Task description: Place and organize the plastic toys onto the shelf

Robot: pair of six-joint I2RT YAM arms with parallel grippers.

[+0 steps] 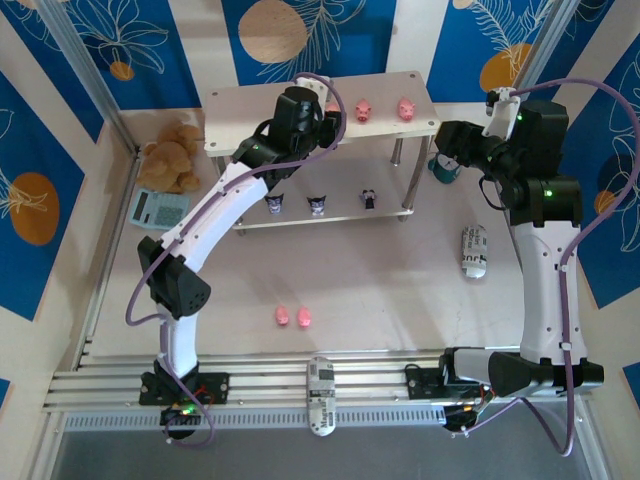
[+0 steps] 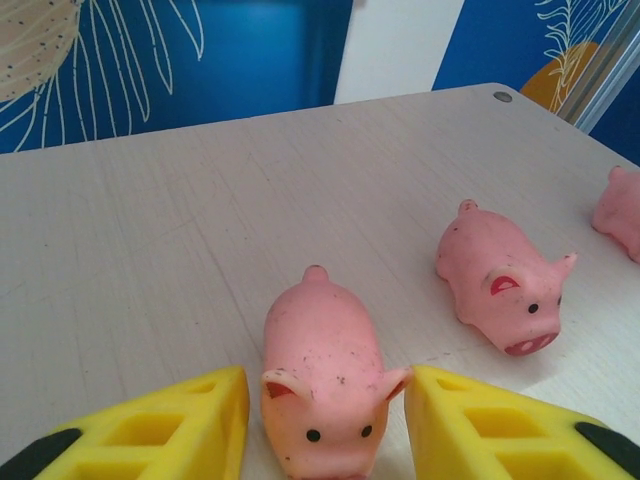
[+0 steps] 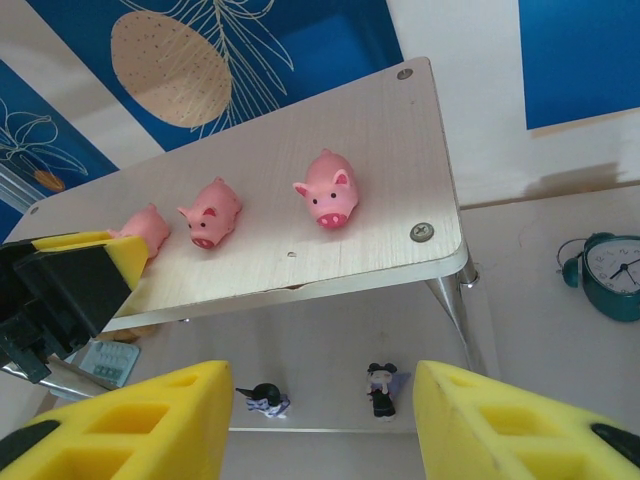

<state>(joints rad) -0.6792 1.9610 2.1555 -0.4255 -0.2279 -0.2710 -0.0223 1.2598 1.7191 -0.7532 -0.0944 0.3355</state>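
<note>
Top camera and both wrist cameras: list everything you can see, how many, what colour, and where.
shelf: one, pale wood boards with silver legs, far middle of the table
pigs on shelf: three, pink, in a row on the top board
pigs on table: two, pink, side by side near the front
dark figurines: three, purple-black, on the lower board
teddy bear: one, brown, left of the shelf
calculator: one, teal-grey, beside the bear
alarm clock: one, teal, right of the shelf
white patterned oblong items: two, one on the table at right, one on the near rail
left gripper: yellow pads, open, flanking the leftmost shelf pig
right gripper: yellow pads, open, empty

Matt pale wood-grain shelf [image 2: 150, 250] on shiny metal legs [image 3: 455, 315]; smooth, dirt-flecked pink plastic pigs [image 2: 320, 360].
</note>
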